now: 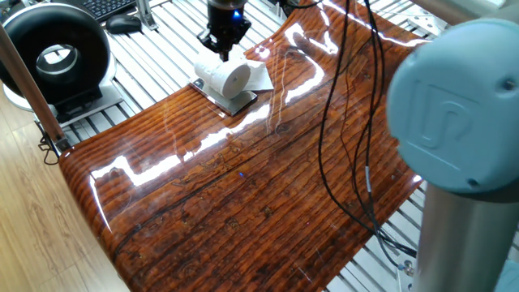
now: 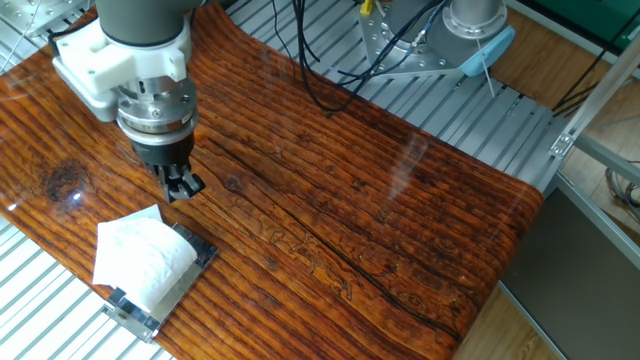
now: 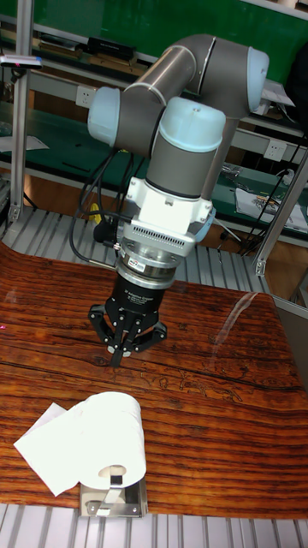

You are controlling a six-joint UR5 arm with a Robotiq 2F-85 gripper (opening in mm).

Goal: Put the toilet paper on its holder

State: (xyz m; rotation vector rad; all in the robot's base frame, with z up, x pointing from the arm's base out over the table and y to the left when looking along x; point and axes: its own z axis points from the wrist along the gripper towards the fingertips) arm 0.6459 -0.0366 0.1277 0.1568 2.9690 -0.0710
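White tissue fills the near edge of my tall fixed view: the toilet paper (image 3: 107,437) sits on the holder (image 3: 113,497), its hollow core lying level, held at its end by the bent arm, and the chrome base plate shows beneath it at the counter's (image 3: 214,411) front edge. A loose sheet (image 3: 47,449) trails off to one side of the roll and lies flat on the wood.

My claw (image 3: 120,353) hangs above the counter, clear of the roll and touching nothing. Its fingers come together at the tips, so I read it as narrow and holding nothing. In the other fixed view the claw (image 2: 183,186) is up and beside the toilet paper (image 2: 145,262), with bare glossy wood between them, and the holder (image 2: 133,312) peeks out under the roll.

From one fixed view I see the toilet paper (image 1: 225,75) on the holder (image 1: 233,101) at the far end of the counter (image 1: 243,195), the claw (image 1: 223,42) just above it, and a black ring-shaped device (image 1: 53,50) standing off the counter on the slatted metal surface. Black cables (image 1: 340,138) drape across the wood.
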